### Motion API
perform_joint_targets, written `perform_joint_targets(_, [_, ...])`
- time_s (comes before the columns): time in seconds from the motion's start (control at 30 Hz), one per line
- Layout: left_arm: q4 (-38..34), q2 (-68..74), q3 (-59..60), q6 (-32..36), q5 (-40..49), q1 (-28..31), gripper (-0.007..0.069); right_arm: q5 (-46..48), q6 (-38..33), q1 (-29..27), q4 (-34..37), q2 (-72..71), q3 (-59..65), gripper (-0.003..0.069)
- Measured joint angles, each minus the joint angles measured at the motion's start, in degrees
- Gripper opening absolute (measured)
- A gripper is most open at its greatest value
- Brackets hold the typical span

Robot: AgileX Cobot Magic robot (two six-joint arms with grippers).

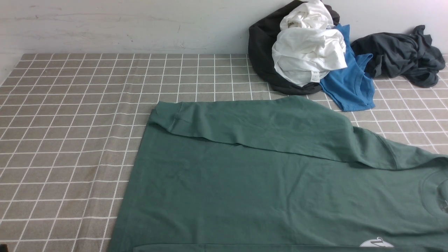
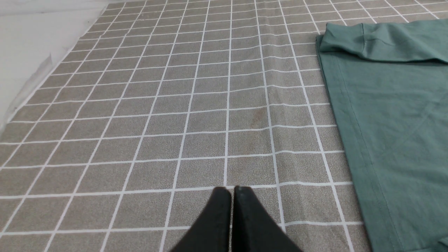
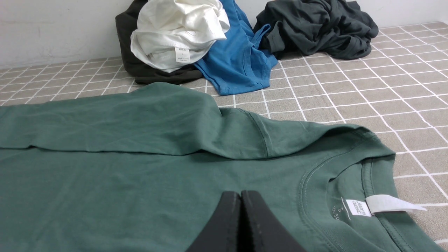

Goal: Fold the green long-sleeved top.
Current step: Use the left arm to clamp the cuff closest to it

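Grey checked cloth (image 2: 140,122) lies under the left gripper (image 2: 231,196), jaws pressed together, empty. The green top (image 1: 266,182) is spread flat beside it, both sleeves (image 1: 259,122) folded across (two folds done, it seems). By the collar (image 3: 305,190) the right gripper (image 3: 240,197) is likewise closed on nothing; both must be opened to grip the next edge.

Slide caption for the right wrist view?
Shut right gripper over green long-sleeved top, far sleeve folded across; crumpled clothes heaped behind.
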Motion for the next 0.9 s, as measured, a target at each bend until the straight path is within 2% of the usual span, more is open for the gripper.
perform_joint_targets(0.7, [0.28, 0.00, 0.00, -0.12, 0.00, 0.00, -0.0007, 0.00, 0.71, 0.00, 0.05, 0.00, 0.00, -0.0014])
perform_joint_targets(0.83, [-4.06, 0.00, 0.00, -1.78, 0.00, 0.00, -0.0007, 0.00, 0.71, 0.00, 0.05, 0.00, 0.00, -0.0014])
perform_joint_targets(0.9, [-8.64, 0.00, 0.00, -3.64, 0.00, 0.00, -0.0007, 0.00, 0.71, 0.00, 0.05, 0.00, 0.00, -0.0014])
